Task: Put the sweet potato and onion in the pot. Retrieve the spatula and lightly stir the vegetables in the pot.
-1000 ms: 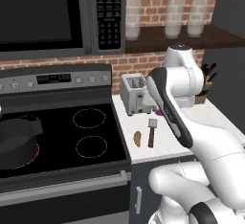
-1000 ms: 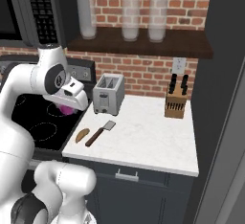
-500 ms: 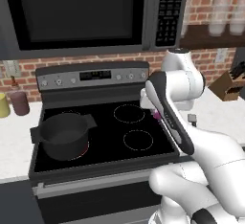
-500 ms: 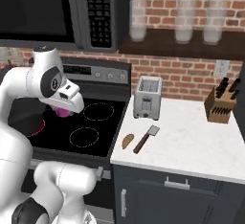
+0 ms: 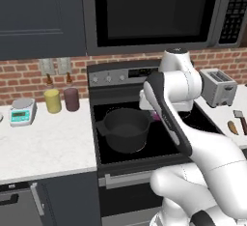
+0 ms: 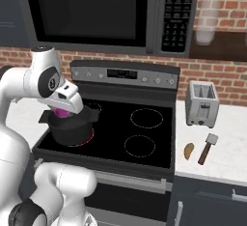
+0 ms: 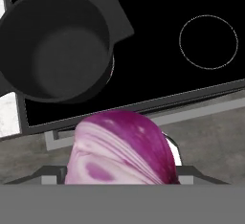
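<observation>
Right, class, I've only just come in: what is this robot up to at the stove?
The white arm's gripper is shut on the onion and holds it near the pot, which sits empty on the stove's front left burner. The sweet potato and the spatula lie side by side on the counter to the right of the stove, in front of the toaster. So nothing is in the pot yet, and no stirring has begun.

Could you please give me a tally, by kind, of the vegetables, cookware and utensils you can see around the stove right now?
Vegetables: 2, the onion in the hand and the sweet potato on the counter.
Cookware: 1, the pot on the stove.
Utensils: 1, the spatula beside the sweet potato.
Total: 4
</observation>
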